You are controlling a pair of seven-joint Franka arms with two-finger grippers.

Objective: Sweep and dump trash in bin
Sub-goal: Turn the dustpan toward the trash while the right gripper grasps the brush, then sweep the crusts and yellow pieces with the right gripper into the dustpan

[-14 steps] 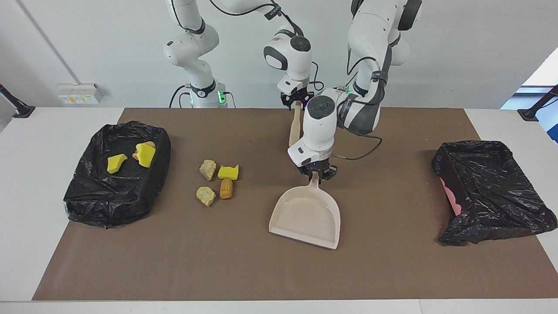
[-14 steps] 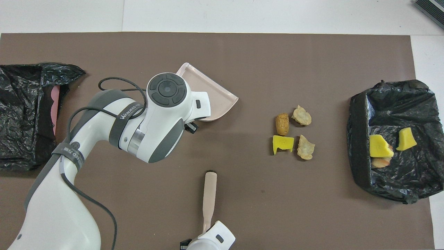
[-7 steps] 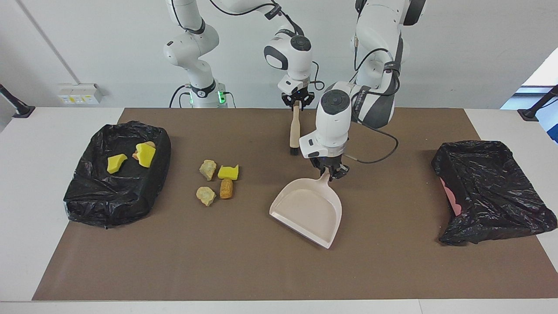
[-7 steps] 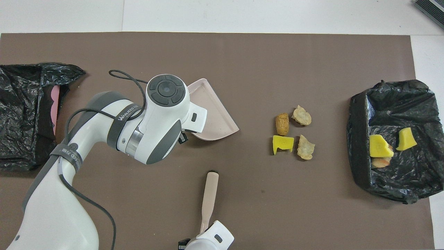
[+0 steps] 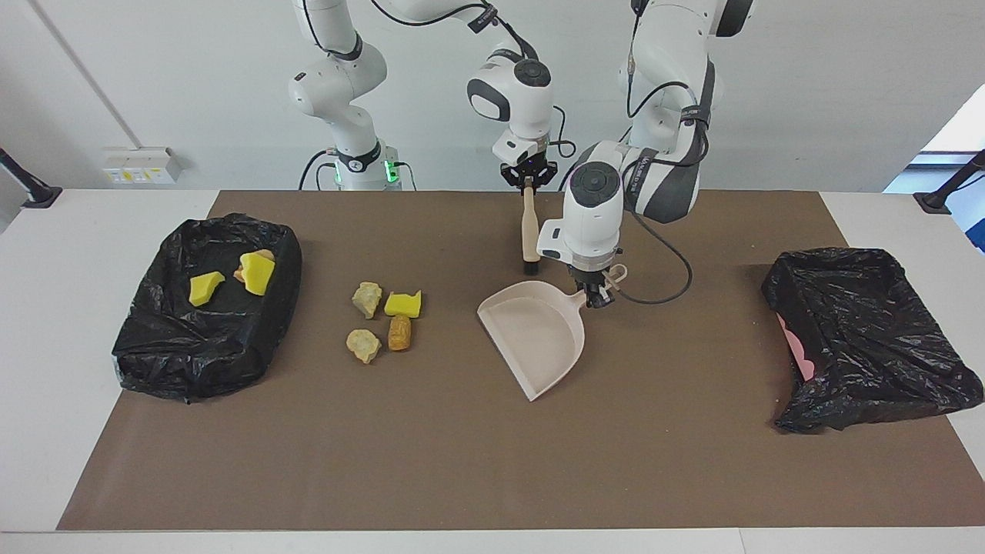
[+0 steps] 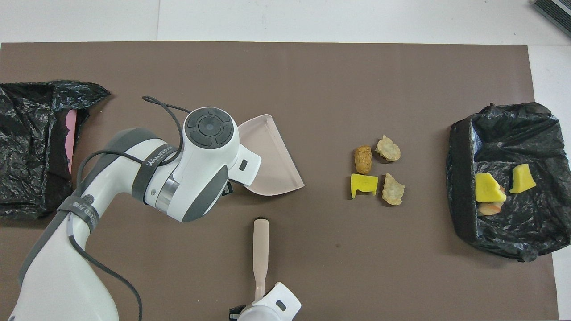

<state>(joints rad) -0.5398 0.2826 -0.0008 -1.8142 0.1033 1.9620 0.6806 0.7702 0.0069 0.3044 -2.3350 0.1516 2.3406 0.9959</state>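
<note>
Four loose trash chunks (image 5: 383,318) lie toward right arm's end from the dustpan (image 5: 539,338), its mouth angled toward them; left gripper (image 5: 599,295) pinches its handle, right gripper (image 5: 528,178) pinches the brush (image 5: 529,231).

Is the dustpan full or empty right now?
Empty: the dustpan shows a bare beige inside, and four trash pieces lie on the mat beside it.

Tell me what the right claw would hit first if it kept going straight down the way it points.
The right claw points down along the brush it grips. Straight on, the bristle end likely meets the brown mat first.
</note>
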